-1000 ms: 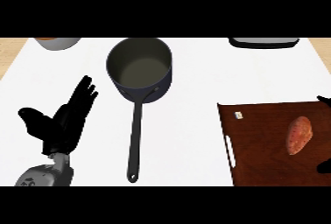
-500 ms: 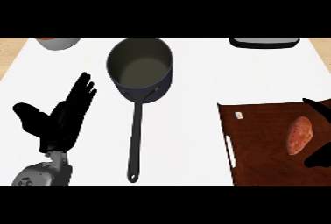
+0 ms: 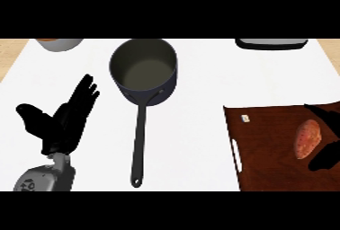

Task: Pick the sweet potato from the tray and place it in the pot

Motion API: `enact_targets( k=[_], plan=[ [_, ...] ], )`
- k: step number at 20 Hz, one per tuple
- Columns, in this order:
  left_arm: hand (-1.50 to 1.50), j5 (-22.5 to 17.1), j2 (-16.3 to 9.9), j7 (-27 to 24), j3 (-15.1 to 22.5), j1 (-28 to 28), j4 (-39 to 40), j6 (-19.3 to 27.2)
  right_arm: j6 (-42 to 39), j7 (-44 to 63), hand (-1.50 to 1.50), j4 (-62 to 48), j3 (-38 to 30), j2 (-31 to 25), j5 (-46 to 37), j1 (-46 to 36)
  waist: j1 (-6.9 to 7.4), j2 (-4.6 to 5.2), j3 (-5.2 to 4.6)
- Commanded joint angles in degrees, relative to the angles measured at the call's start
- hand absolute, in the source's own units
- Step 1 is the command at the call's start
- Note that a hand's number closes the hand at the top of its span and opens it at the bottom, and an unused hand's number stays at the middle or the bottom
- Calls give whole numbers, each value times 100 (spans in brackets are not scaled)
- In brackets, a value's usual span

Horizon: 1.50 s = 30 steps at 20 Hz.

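Observation:
An orange-brown sweet potato (image 3: 308, 138) lies on the dark brown tray (image 3: 269, 152) at the right. My right hand (image 3: 326, 156) comes in from the right edge and is open. Its fingers (image 3: 323, 113) show just above the sweet potato and its thumb just below it, close beside it on the right. The dark blue pot (image 3: 143, 70) stands empty at the top middle, its long handle (image 3: 139, 141) pointing toward me. My left hand (image 3: 61, 122) rests open at the left, fingers up, well away from the pot.
A pale bowl (image 3: 60, 43) sits at the top left edge. A dark flat container (image 3: 271, 43) sits at the top right edge. The white counter (image 3: 192, 134) lies between the pot's handle and the tray.
My right hand has come in from the right edge and now brackets the sweet potato. The sweet potato, the pot and my left hand have barely moved.

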<state>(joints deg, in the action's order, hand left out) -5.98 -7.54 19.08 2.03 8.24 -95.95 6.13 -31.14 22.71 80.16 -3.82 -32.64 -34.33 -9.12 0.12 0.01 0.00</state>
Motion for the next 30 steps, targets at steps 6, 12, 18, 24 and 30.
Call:
enact_targets(
  k=[6,12,18,24,30],
  plan=[
    [0,161,130,-40,23,7,-9,-15,324,-766,150,387,-37,444,-34,297,-48,-11,-1],
    [0,249,241,97,20,-174,-303,-26,227,-994,150,69,-300,298,-349,-61,-10,-5,-1],
    [0,429,349,14,123,-303,-300,96,910,206,150,1495,431,1544,-855,721,-102,-47,-11],
    [0,302,249,-22,-48,-131,-41,-8,1507,2407,150,2325,2258,3205,-2338,801,-125,-89,-38],
    [0,192,121,19,-219,-183,-66,-81,1825,4338,150,3511,3851,3250,-4013,824,-131,-120,-33]
  ],
)
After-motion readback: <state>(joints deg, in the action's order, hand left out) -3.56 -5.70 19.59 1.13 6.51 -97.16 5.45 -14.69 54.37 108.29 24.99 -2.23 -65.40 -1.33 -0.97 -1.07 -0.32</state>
